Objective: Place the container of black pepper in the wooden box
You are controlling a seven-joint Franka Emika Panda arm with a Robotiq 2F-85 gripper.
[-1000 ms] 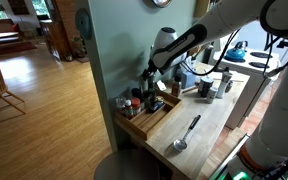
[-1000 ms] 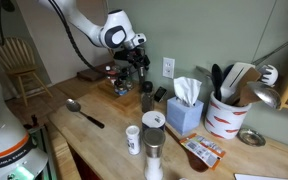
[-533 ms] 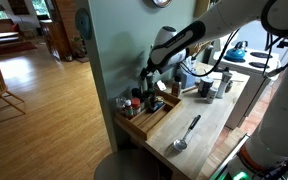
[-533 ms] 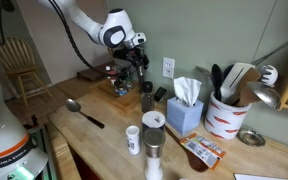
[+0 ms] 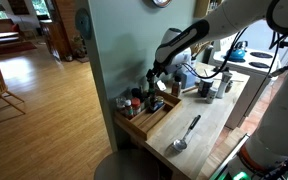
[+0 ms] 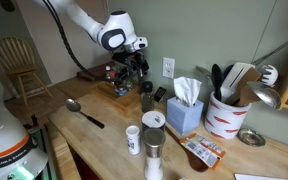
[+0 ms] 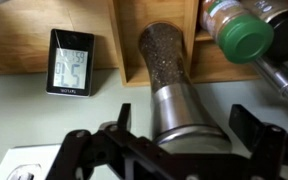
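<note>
White arm (image 6: 79, 18) w/ blk gripper (image 6: 133, 70)

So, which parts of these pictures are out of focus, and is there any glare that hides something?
Wrist view: the fingers and the near steel end of the container of black pepper are blurred, being close to the lens; the small display is sharper, and the steel carries soft reflections, no hard glare. In both exterior views the gripper is small and coarse, evenly lit.
</note>
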